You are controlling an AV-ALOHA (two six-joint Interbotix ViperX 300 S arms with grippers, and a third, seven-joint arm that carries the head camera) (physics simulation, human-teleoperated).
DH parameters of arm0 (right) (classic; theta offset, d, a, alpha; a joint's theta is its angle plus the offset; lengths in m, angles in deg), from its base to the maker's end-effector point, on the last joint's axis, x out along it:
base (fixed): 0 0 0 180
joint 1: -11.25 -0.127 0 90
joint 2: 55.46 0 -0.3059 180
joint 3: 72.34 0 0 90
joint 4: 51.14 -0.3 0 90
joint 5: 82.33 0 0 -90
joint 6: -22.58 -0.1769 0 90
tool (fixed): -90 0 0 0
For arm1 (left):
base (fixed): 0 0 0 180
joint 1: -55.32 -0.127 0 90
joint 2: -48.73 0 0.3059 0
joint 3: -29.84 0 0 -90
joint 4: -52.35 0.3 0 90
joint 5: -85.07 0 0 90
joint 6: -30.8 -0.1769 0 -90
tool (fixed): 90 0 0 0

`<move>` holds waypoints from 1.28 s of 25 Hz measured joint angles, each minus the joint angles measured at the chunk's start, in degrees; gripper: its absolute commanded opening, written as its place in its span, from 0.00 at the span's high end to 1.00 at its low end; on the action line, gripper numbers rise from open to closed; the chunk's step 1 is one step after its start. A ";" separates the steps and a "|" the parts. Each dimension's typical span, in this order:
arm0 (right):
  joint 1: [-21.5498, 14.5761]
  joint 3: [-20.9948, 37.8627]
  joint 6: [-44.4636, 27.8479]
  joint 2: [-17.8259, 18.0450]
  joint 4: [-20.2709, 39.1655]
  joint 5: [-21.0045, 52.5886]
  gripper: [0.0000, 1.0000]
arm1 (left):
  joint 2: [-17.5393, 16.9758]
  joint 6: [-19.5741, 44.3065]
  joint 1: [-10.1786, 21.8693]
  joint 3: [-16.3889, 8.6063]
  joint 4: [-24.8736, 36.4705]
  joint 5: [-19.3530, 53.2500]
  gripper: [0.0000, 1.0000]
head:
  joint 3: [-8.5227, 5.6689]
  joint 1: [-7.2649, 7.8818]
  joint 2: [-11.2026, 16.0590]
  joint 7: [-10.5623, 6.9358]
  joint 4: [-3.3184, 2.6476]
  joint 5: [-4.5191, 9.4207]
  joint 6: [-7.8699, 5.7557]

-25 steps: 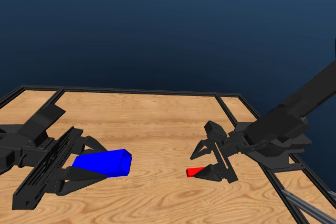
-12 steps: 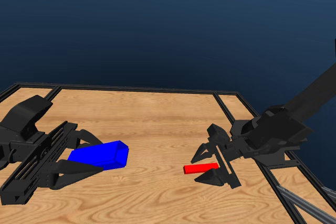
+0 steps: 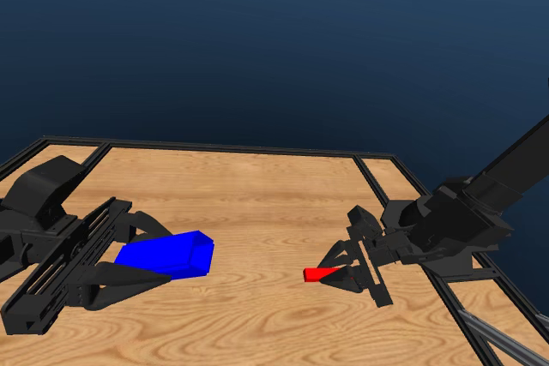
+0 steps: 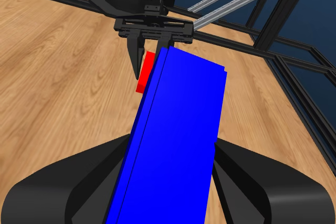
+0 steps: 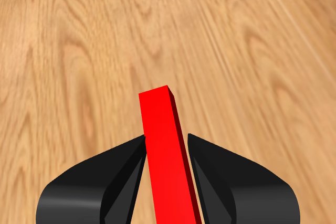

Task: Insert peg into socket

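Peg (image 3: pixel 319 274): slim red bar, held in your right gripper (image 3: pixel 347 270), its free end pointing toward the table's middle and the left arm. In the right wrist view the peg (image 5: pixel 167 150) ran out between the two black jaws, which pressed on its sides.

Right gripper: pinching the peg, held low over the wooden table (image 3: pixel 257 203) on the right side. You could not tell from the head view whether the peg's tip touched the wood.

Socket (image 3: pixel 167 255): blue boxy block, clamped in your left gripper (image 3: pixel 141 255) on the left side, its end facing the peg. The left wrist view showed the socket (image 4: pixel 176 135) running forward between that gripper's jaws, with the peg (image 4: pixel 145 72) and the opposing gripper beyond its far end.

Gap: peg and socket were well apart, with bare wood between them.

Step in hand: judged as lining up the two parts before bringing them together.

How to do it well: you needed the peg's long axis level with and aimed into the socket's hollow end, and both grips kept firm. A slow, straight approach looked safest; a tilted peg could have caught on the socket's rim.
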 measured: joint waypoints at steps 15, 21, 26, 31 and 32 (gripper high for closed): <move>8.45 11.64 17.71 -12.66 6.75 14.33 1.00 | -0.39 -6.71 0.19 -3.56 -4.54 2.97 1.00 | 0.56 1.61 -1.58 0.84 0.69 -0.35 0.80; 11.97 18.40 19.15 -14.73 13.11 24.48 1.00 | 0.55 -6.79 0.51 -4.09 -5.33 3.46 1.00 | 0.82 3.07 -1.58 1.43 1.16 -0.13 1.01; 13.70 25.17 15.01 -16.01 22.19 34.14 1.00 | 2.37 -7.63 0.28 -5.13 -6.17 3.98 1.00 | 0.95 4.19 -1.58 1.62 1.44 0.10 0.95; 14.37 29.90 7.31 -15.91 32.25 44.21 1.00 | 3.41 -7.77 0.08 -6.19 -5.70 4.73 1.00 | 1.04 4.91 -1.63 1.50 1.56 0.27 0.77; 14.38 30.69 5.67 -15.80 34.16 46.07 1.00 | 3.55 -7.62 0.10 -6.41 -5.61 4.66 1.00 | 1.05 5.02 -1.65 1.46 1.57 0.29 0.73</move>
